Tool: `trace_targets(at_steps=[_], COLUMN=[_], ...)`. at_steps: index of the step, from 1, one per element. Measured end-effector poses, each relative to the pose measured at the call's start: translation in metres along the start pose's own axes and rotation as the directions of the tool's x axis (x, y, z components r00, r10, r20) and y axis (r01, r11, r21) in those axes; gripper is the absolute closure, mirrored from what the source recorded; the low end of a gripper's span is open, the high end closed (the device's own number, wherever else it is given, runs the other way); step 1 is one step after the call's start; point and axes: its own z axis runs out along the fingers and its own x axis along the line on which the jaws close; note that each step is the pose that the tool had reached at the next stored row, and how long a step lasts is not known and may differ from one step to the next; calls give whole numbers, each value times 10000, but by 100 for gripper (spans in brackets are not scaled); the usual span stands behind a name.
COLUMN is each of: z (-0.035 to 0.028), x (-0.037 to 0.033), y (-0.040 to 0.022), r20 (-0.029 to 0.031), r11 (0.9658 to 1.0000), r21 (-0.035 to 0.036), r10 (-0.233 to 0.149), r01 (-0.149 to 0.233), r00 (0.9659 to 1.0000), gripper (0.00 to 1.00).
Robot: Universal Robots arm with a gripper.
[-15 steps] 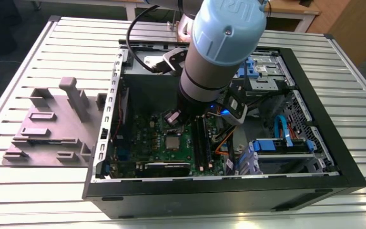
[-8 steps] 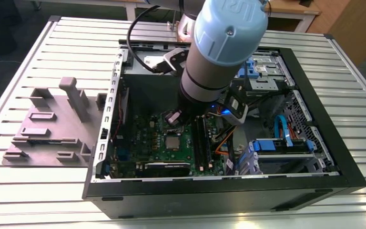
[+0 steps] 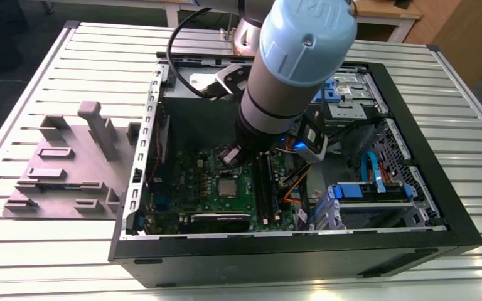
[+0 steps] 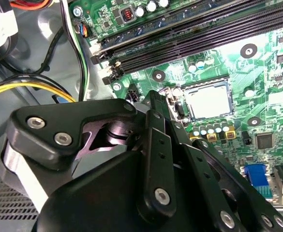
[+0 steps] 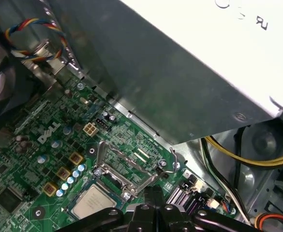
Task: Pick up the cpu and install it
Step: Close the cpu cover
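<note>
The cpu (image 3: 226, 186) lies flat in its socket (image 4: 205, 85) on the green motherboard (image 3: 191, 182), in the middle of the open computer case (image 3: 291, 257). The pincer (image 5: 153, 195) hangs just beside it. It is closed tight and holds nothing.

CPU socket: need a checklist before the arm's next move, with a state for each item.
1. The cpu lies flat in the socket: ok.
2. The metal frame is swung up, off the cpu: ok.
3. The gripper is apart from the cpu in both wrist views: ok.
4. Whether the gripper touches the metal frame: cannot tell.
5. The yellow cables lie off the board, away from the socket: ok.
</note>
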Motion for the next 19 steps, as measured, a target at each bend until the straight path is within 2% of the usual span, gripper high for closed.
trace_targets(at_steps=[8, 11, 14, 19], z=[0, 0, 0, 0], x=[-1, -1, 0, 0], y=[0, 0, 0, 0], r20=[-36, -128, -214, -232], r11=[9999, 9983, 9953, 9944], r21=[-15, -52, -91, -100], r10=[-165, -574, -969, -1053], r01=[165, 573, 967, 1051], r00=[9999, 9983, 9951, 9942], gripper=[90, 90, 90, 90])
